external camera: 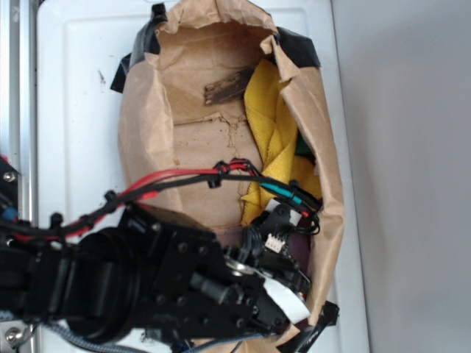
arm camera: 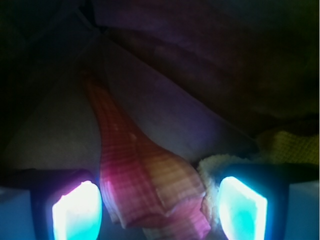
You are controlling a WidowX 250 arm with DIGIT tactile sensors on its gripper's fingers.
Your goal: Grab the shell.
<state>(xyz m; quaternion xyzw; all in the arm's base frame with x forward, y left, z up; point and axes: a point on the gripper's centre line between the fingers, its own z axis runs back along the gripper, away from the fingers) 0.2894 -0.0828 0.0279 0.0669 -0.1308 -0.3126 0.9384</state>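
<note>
White worktop point(external camera: 81, 88) carries a brown paper bag point(external camera: 143, 125) lying on its side, mouth torn open toward the camera, black tape at the far rim. The bag acts as a walled trough, so the arm has to reach in from the near end.

Arm point(external camera: 110, 283) fills the lower left of the exterior view, cables looped over the wrist. It blocks the near end of the bag, the part that matters.

Yellow cloth point(external camera: 276, 125) is bunched along the bag's right wall; something green shows behind it, too little to identify. Dark flat wood piece point(external camera: 228, 86) lies on the bag floor at the far end, well apart from the arm.

Hand point(arm camera: 160, 207): wrist view shows two glowing fingertips point(arm camera: 77, 210) parted, one on each side of the shell point(arm camera: 150, 185). No gap shows on the left, only a bit of white cloth on the right; hand closed on the shell, holding it as far as I can tell.

Shell: pinkish-orange, ridged, pointed tip aimed away from the camera, broad end between the fingers. It lies on the bag floor at the near end, hidden in the exterior view. Yellow cloth edge sits just beside the right fingertip and could get pinched.

Wrist view is dark and colour-cast; the shell's lower end is cut off by the frame.
</note>
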